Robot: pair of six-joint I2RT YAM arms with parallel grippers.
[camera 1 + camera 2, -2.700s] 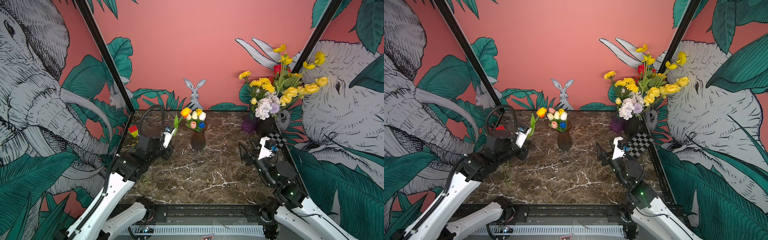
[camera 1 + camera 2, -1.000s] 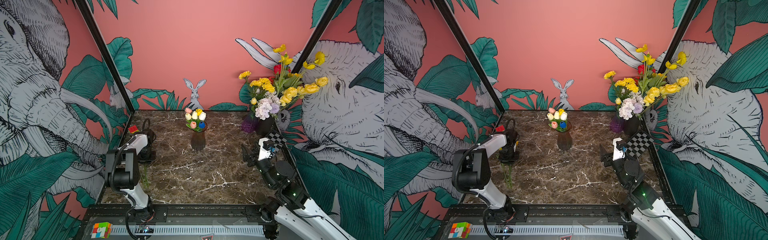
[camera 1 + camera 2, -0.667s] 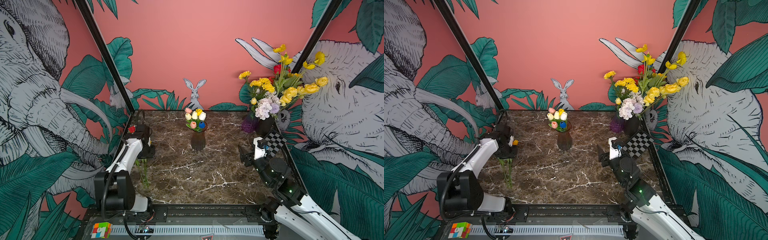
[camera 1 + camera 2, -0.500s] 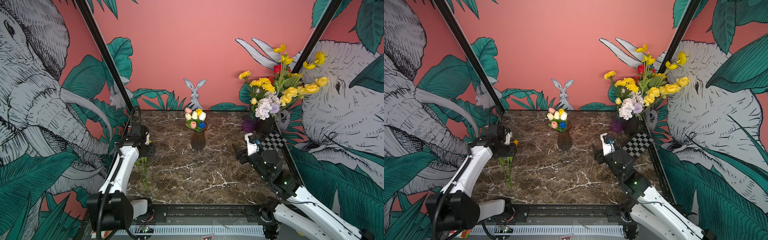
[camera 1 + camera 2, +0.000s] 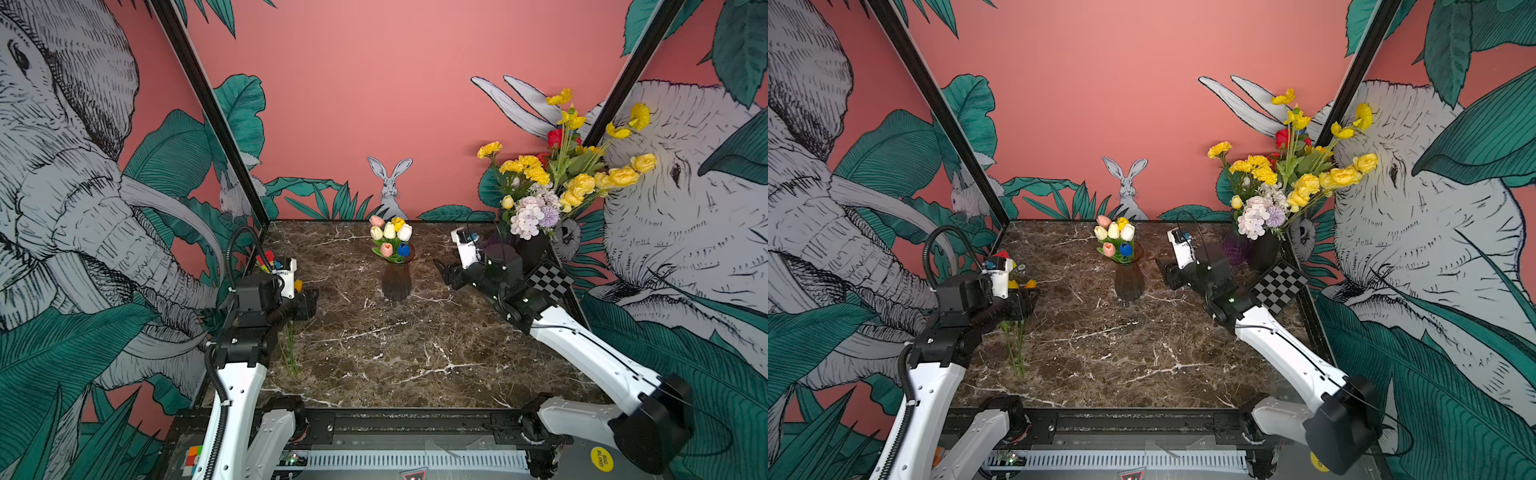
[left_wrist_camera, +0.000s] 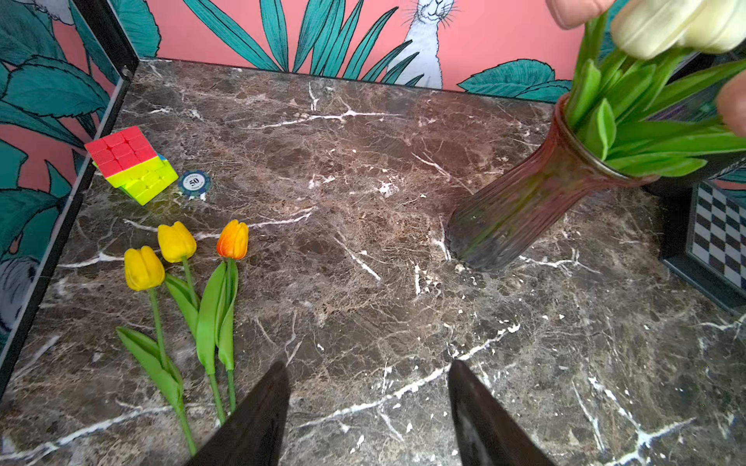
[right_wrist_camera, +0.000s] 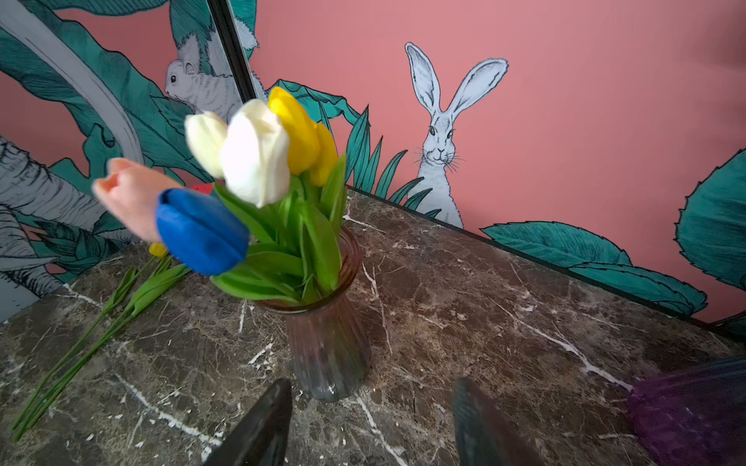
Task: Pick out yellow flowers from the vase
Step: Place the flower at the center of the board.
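A ribbed glass vase (image 5: 396, 282) (image 5: 1128, 282) (image 6: 516, 210) (image 7: 329, 347) stands mid-table with white, pink and blue tulips and two yellow tulips (image 5: 398, 223) (image 5: 1122, 223) (image 7: 298, 133) at its back. Two yellow tulips (image 6: 143, 268) (image 6: 176, 241) and an orange-yellow one (image 6: 233, 240) lie side by side near the left wall, their stems (image 5: 291, 349) pointing to the front. My left gripper (image 5: 311, 304) (image 5: 1030, 302) (image 6: 365, 367) hovers just right of them, open and empty. My right gripper (image 5: 444, 272) (image 5: 1165, 270) (image 7: 373, 387) is open, empty, close to the vase's right side.
A tall bouquet (image 5: 561, 183) with many yellow blooms, red roses and lilac-white clusters fills a dark vase at the back right, beside a purple vase (image 5: 1236, 249). A checkerboard (image 5: 548, 280) leans at the right wall. A puzzle cube (image 6: 129, 161) and poker chip (image 6: 194, 183) sit back left.
My left gripper has opened and swung toward the left wall; the orange-yellow tulip it carried now lies on the table. My right arm has moved in toward the vase.
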